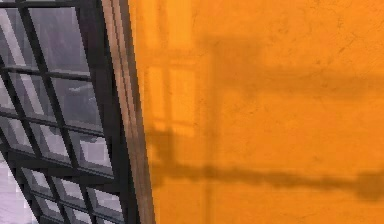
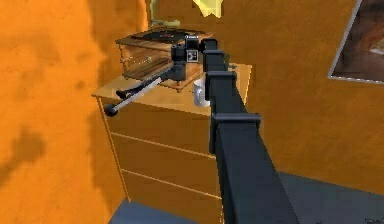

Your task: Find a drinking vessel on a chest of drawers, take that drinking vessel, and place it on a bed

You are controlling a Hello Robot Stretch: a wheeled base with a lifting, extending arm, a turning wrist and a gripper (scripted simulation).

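A wooden chest of drawers (image 2: 160, 140) stands against the orange wall in the arm side view. On its top, tight against the arm's left side, sits a small pale grey object (image 2: 200, 96) that may be a cup; its shape is too small to confirm. My arm (image 2: 235, 130) reaches out over the top. The gripper (image 2: 122, 100) has its thin fingers stretched toward the chest's left front corner. They lie across the top, so I cannot tell whether the gripper holds anything.
A boxy brown case with a dark top (image 2: 150, 52) sits at the back of the chest. A framed picture (image 2: 362, 45) hangs on the wall to the right. In the forward view a dark-framed paned window (image 1: 60, 120) meets an orange wall (image 1: 270, 110) close ahead.
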